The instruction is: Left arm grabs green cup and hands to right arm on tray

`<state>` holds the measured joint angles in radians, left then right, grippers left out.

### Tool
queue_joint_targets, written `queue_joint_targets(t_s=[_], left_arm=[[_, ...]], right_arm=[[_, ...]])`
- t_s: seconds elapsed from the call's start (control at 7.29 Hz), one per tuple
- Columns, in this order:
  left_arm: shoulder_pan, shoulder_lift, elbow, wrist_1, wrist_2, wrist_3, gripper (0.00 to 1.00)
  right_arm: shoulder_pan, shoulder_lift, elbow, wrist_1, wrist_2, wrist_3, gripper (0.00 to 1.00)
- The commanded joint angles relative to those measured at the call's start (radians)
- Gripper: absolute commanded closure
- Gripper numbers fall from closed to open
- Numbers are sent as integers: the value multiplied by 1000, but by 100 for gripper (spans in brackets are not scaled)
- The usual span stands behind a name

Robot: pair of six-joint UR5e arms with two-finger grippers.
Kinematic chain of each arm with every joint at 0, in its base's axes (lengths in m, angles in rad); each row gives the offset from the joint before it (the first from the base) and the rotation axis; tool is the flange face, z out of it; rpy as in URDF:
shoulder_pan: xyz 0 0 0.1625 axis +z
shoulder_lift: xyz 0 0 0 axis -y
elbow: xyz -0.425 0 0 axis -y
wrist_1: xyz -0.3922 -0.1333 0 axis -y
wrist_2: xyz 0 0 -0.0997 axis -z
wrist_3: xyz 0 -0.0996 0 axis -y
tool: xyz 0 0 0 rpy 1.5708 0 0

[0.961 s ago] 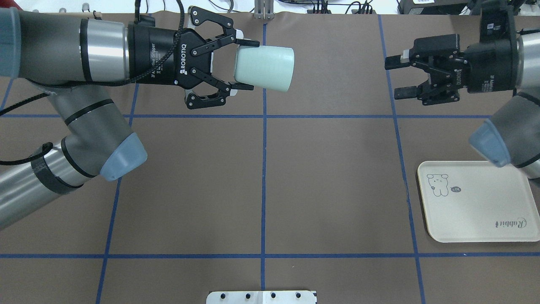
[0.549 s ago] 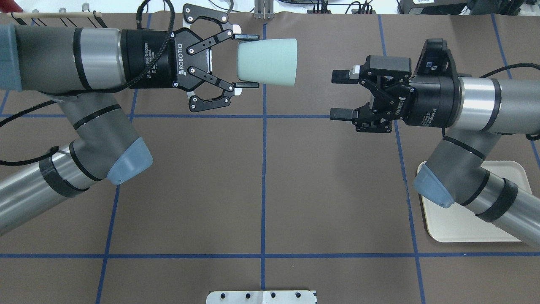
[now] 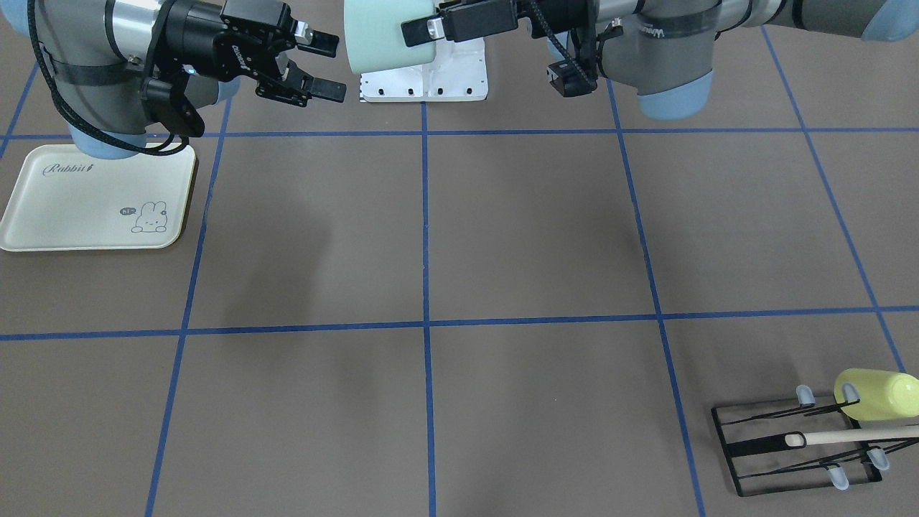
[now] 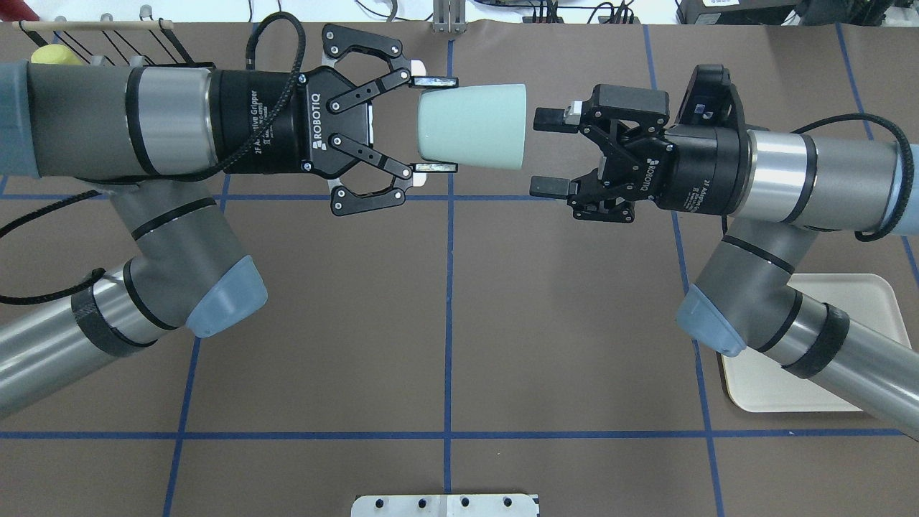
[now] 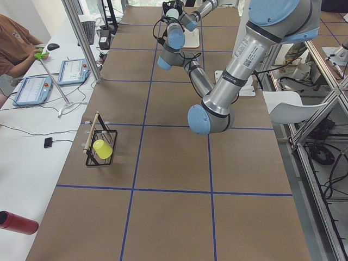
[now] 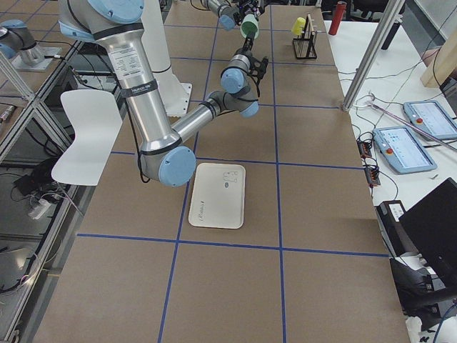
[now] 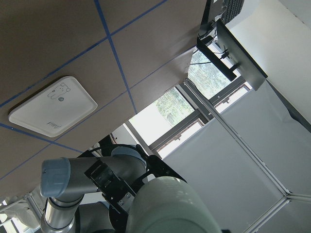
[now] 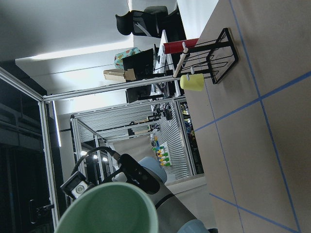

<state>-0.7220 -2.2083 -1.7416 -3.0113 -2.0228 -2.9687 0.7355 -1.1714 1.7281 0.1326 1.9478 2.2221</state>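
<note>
Brown paper covers the wide desk (image 4: 574, 323), and blue tape lines cut it into big squares. High above the middle line we see the silver-grey left arm (image 4: 108, 122) with pale-blue caps reaching across. Its black left claw (image 4: 434, 126) is squeezed onto a small pale mint-green plastic cup (image 4: 481, 126). The white-tipped fingers (image 4: 431, 81) press on the narrow bottom end, one on each side. The cup lies on its side in the air, and its open mouth looks toward the other arm.

The silver-grey right arm (image 4: 826, 176) comes in from the other side. Its bulky black right claw (image 4: 544, 152) is spread wide. We see its two tips just beside the rim of the cup, one by each edge. From above, a thin gap shows between the tips and the rim. From that arm's wrist camera we look right into the cup's mouth.

A cream-white tray (image 3: 72, 208) with round corners, a little drawn rabbit and the word "Rabbit" lies flat on the desk on the robot's right side. The cup is well apart from it. From above, the right arm hides part of the tray.

Far off on the robot's left side stands a black wire rack (image 3: 761, 459). A yellow-green plastic cup (image 3: 876, 393) sits sideways on it, beside a pale wooden stick (image 3: 847, 435). A white metal plate (image 4: 445, 505) with small holes sits at the robot's edge of the desk.
</note>
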Motion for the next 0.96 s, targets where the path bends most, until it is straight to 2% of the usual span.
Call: queue_joint_targets(t_s=[0.0, 0.41, 0.69, 0.82], left_arm=[[32, -5, -6, 0, 40, -6, 100], [42, -16, -4, 8, 52, -3, 100], [49, -30, 7, 14, 53, -3, 100], [53, -30, 7, 15, 73, -3, 100]], right_arm=[[-13, 4, -1, 24, -7, 1, 10], [-27, -2, -1, 80, -7, 4, 29], [-31, -2, 2, 85, -6, 4, 38], [-34, -5, -1, 110, -7, 4, 46]])
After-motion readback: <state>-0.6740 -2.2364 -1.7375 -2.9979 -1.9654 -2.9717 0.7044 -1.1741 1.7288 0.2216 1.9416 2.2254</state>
